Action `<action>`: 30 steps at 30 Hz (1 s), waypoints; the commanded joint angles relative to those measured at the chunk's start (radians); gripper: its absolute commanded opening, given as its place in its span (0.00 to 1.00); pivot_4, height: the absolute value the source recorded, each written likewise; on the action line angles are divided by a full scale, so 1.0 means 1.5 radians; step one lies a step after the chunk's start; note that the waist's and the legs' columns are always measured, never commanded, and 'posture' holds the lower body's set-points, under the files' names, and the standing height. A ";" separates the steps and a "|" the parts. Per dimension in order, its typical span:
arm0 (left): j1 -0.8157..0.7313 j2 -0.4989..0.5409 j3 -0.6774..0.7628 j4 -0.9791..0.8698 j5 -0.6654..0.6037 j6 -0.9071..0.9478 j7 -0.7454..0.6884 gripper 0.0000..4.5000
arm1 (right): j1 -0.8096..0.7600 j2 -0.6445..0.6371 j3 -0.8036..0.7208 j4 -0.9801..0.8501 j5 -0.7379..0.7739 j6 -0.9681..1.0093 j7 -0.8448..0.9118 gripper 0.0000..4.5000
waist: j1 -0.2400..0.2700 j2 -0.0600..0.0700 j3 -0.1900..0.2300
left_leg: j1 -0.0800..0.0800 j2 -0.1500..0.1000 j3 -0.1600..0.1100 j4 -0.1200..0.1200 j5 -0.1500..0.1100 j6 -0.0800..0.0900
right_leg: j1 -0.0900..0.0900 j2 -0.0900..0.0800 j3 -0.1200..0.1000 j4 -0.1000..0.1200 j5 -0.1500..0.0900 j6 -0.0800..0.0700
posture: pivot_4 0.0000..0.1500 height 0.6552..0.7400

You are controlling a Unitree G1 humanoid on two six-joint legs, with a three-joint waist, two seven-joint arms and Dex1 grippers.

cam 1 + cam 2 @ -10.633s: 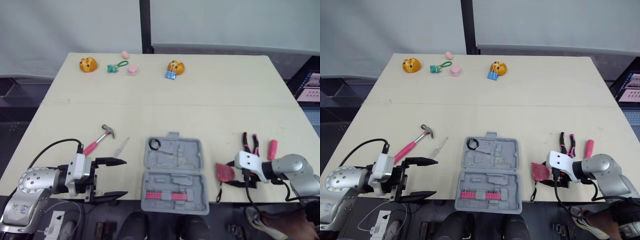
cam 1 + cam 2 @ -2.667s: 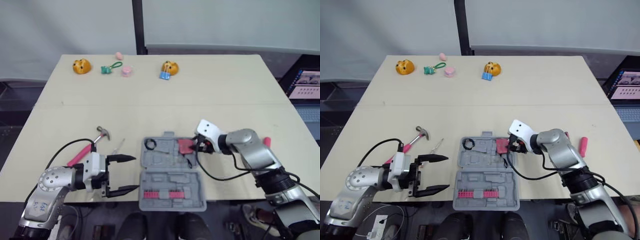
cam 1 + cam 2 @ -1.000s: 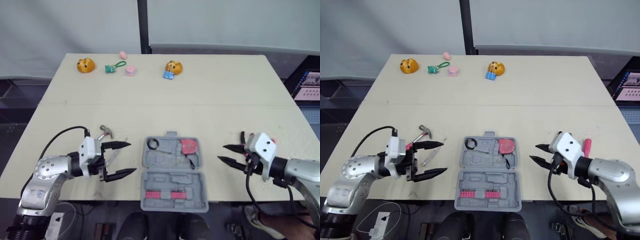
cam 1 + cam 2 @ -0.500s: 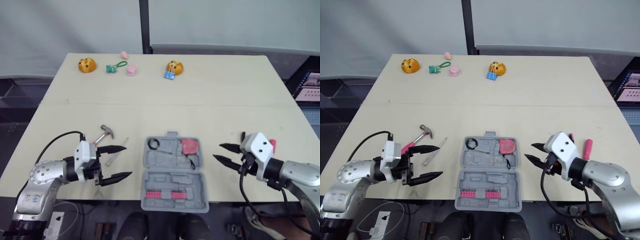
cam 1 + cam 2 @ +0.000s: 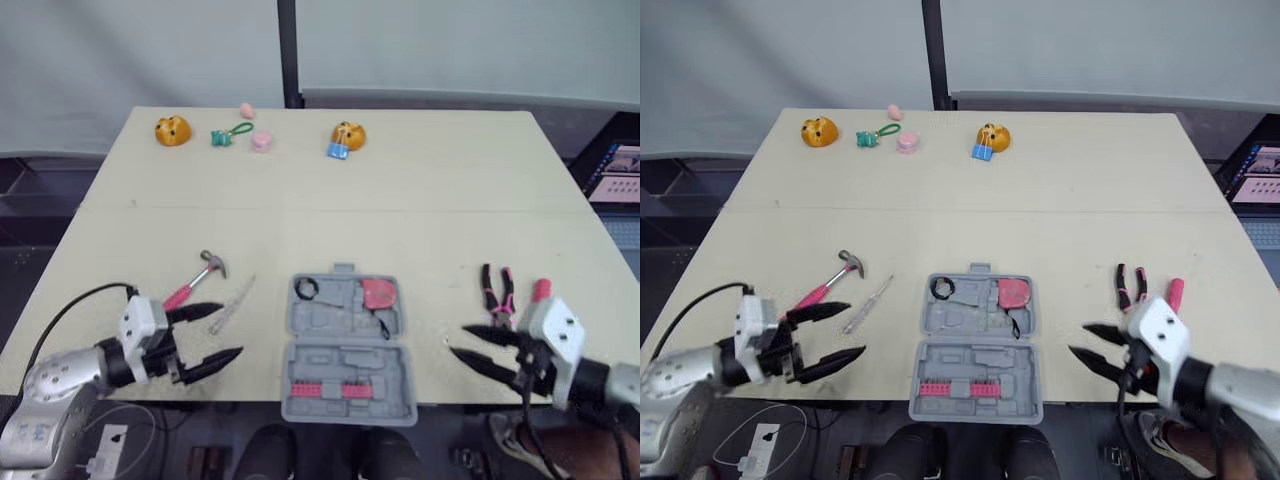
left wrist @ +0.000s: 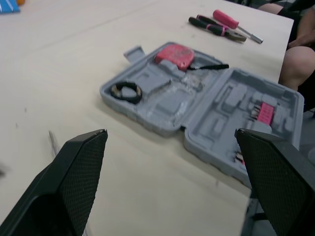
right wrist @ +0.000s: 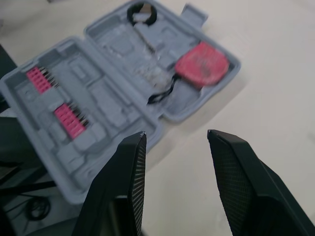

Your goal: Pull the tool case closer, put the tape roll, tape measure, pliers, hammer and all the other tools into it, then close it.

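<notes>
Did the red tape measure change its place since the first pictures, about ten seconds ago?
Yes. The tape measure lay on the table right of the tool case; now it sits inside it, in the far right corner.

Table [image 5: 420,210]: open tool case [image 5: 340,346], hammer [image 5: 196,282], slim tool [image 5: 233,297], pliers [image 5: 497,291], pink screwdriver [image 5: 540,290], far-edge toys [image 5: 172,130].

Bare tabletop [image 5: 400,200] flanks the open case [image 5: 340,357]. A hammer [image 5: 196,282] lies just beyond the left gripper [image 5: 231,331], pliers [image 5: 497,290] beyond the right gripper [image 5: 459,340].
</notes>
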 commanded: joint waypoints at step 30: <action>-0.164 0.053 -0.113 -0.056 -0.035 -0.016 -0.137 1.00 | 0.111 0.196 -0.065 -0.029 -0.042 0.019 -0.246 0.99 | 0.000 0.004 -0.003 | 0.000 0.000 0.001 0.001 -0.002 -0.001 | -0.001 0.001 0.001 0.000 0.000 0.000 | 1.00 0.15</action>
